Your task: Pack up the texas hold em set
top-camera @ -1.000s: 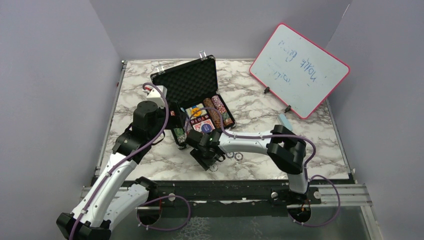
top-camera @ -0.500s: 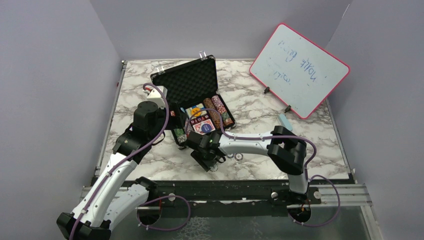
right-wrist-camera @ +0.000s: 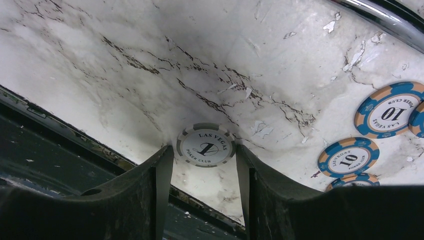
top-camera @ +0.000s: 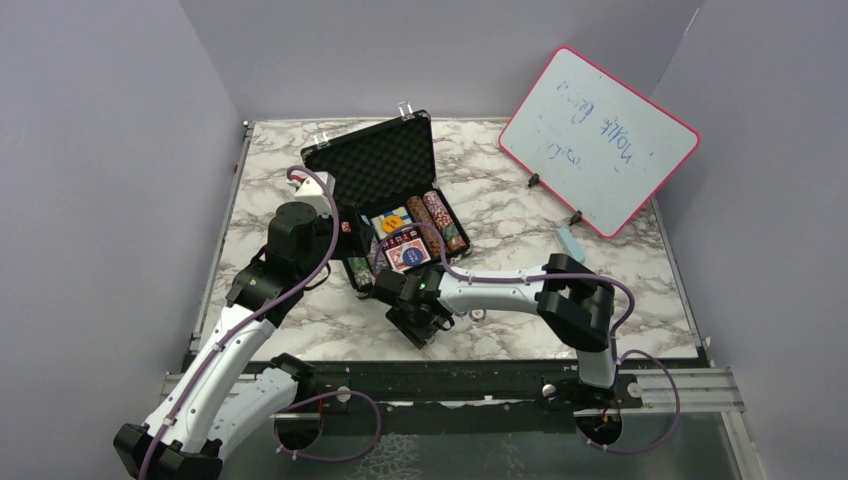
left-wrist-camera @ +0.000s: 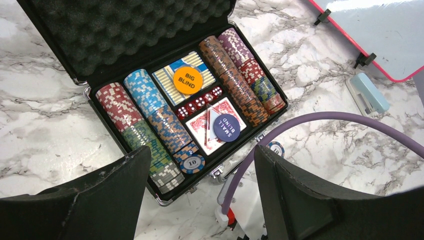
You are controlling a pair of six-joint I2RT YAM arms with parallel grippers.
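Briefcase, small, black, foam-lined, open on marble counter in top view, lid raised; pink-framed whiteboard propped at right.
Left wrist view: left hand over case, fingers wide apart, empty; multicoloured poker chip rows, red-backed card deck, orange round button seated in case.
Right wrist view: right hand straddles grey-white "1" chip flat on counter; fingers close against both chip edges, grip cannot be told; blue "10" chips lie nearby.
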